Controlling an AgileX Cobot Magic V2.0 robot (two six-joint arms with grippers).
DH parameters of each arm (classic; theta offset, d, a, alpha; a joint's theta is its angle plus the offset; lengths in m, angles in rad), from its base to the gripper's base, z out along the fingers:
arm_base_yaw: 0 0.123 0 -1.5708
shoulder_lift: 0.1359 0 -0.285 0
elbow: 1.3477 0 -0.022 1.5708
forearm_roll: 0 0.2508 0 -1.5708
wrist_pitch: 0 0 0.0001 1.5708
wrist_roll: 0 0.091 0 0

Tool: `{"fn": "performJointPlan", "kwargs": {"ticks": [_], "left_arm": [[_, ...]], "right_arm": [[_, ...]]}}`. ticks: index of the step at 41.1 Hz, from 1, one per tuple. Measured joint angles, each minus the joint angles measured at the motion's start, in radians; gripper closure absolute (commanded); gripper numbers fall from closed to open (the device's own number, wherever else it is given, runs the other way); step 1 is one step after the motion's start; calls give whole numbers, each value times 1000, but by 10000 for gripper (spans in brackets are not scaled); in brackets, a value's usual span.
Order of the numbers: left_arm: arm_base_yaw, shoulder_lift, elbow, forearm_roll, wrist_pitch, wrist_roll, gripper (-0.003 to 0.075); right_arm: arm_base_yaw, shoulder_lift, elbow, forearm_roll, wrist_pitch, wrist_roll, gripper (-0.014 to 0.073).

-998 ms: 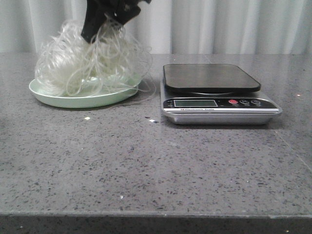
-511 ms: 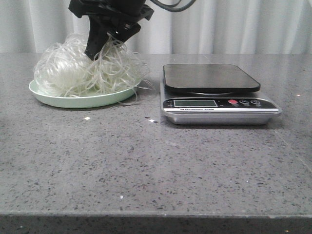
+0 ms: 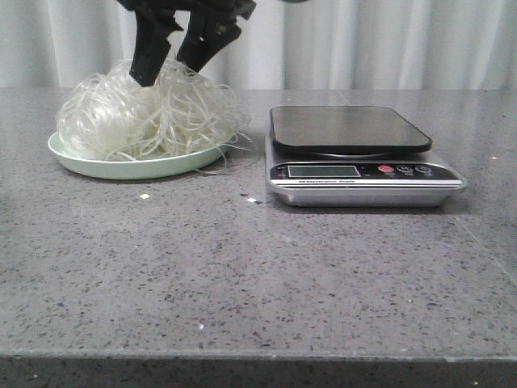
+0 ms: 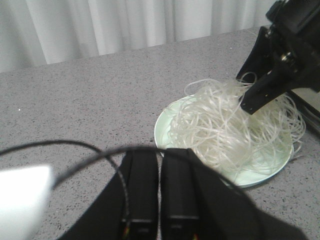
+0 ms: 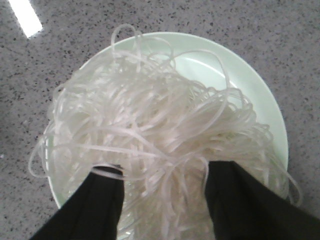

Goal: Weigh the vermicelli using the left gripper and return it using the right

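The vermicelli [image 3: 149,117], a fluffy nest of white strands, lies on the pale green plate [image 3: 121,168] at the back left of the table. My right gripper [image 3: 168,69] hangs over the top of the nest with its jaws open, the fingertips touching the upper strands. In the right wrist view the gripper [image 5: 162,175] straddles the vermicelli [image 5: 150,115] over the plate [image 5: 250,85], and one strand lies across a finger [image 5: 102,200]. My left gripper [image 4: 160,152] is shut and empty, set back from the plate [image 4: 165,125]. It sees the vermicelli [image 4: 235,130] and the right gripper [image 4: 245,92].
A digital kitchen scale [image 3: 355,153] with a dark, bare platform stands right of the plate. Two small white crumbs [image 3: 144,196] lie on the grey stone table in front of the plate. A pale curtain hangs behind.
The right gripper, earlier shut on the vermicelli and holding it a little raised, has set it down on the plate and opened its jaws. The nest has settled lower.
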Motion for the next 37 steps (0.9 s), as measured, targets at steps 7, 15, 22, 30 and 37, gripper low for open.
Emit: {"fn": "performJointPlan", "kwargs": {"ticks": [7, 15, 22, 30, 37], "left_arm": [[0, 0, 0, 0, 0, 0, 583], [0, 0, 0, 0, 0, 0, 583], [0, 0, 0, 0, 0, 0, 583], [0, 0, 0, 0, 0, 0, 583], [0, 0, 0, 0, 0, 0, 583]], "right_arm": [[-11, -45, 0, 0, 39, 0, 120], [-56, -93, 0, 0, 68, 0, 280], [-126, -127, 0, 2, 79, 0, 434], [-217, -155, 0, 2, 83, 66, 442], [-303, -183, 0, 2, 84, 118, 442]]}}
